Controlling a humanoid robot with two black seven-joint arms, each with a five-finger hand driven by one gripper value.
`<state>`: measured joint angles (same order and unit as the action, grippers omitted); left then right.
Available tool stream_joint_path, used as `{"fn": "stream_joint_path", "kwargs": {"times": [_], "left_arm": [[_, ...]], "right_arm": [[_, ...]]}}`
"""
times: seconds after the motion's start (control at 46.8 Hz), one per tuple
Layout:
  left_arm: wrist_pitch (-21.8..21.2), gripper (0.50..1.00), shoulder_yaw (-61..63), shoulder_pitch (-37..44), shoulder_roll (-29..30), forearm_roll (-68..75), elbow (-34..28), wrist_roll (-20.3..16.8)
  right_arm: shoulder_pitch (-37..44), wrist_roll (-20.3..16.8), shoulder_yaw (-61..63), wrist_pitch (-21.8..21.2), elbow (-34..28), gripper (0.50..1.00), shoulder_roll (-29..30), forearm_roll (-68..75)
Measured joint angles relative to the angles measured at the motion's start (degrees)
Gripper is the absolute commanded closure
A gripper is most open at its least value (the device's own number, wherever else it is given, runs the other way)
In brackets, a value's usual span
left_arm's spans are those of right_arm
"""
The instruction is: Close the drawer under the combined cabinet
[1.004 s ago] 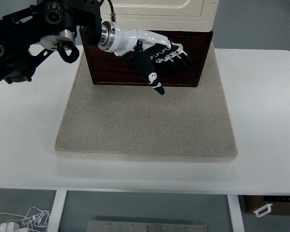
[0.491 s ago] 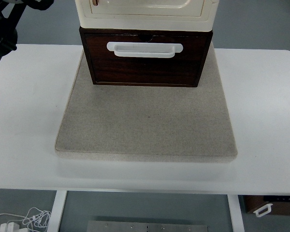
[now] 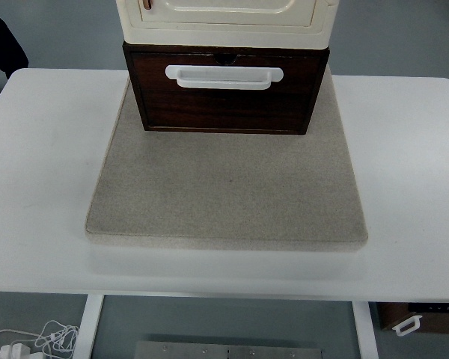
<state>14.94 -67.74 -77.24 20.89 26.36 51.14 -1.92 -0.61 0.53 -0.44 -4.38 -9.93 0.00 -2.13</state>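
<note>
My hands out of view; finger state cannot tell. Dark drawer (image 3: pixel 226 105) with white handle (image 3: pixel 224 77) under cream cabinet (image 3: pixel 226 19), on grey mat (image 3: pixel 224 191).

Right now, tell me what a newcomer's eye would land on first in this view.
The dark wooden drawer with its white handle, at top centre under the cream cabinet, draws the eye first. Next comes the wide grey mat it stands on, spread over the middle of the white table. No robot hand is in view; only a dark shape shows at the upper left edge.
</note>
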Motion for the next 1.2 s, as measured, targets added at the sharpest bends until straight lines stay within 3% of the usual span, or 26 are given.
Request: {"fn": "stream_joint_path", "kwargs": {"times": [0.107,0.748,0.983,1.196], "left_arm": [[-2.4,0.500,0.0,-1.2,0.3,-2.3,-4.9,-1.0],[-5.9,0.500,1.0,-0.3,0.9,-15.2,-30.2,-1.6],[-5.9,0.500,1.1,5.6,-1.0,-20.6,-32.6,-1.7],[-5.4,0.500,1.1,10.8,-5.1,-21.7,-32.6,-4.1]], "right_arm": [[0.0,0.0,0.0,0.0,0.0,0.548,0.0,0.0],[0.0,0.0,-0.1,0.0,0.0,0.548,0.0,0.0],[0.0,0.0,-0.2,0.0,0.0,0.548,0.0,0.0],[0.0,0.0,-0.2,0.0,0.0,0.548,0.0,-0.1]]}}
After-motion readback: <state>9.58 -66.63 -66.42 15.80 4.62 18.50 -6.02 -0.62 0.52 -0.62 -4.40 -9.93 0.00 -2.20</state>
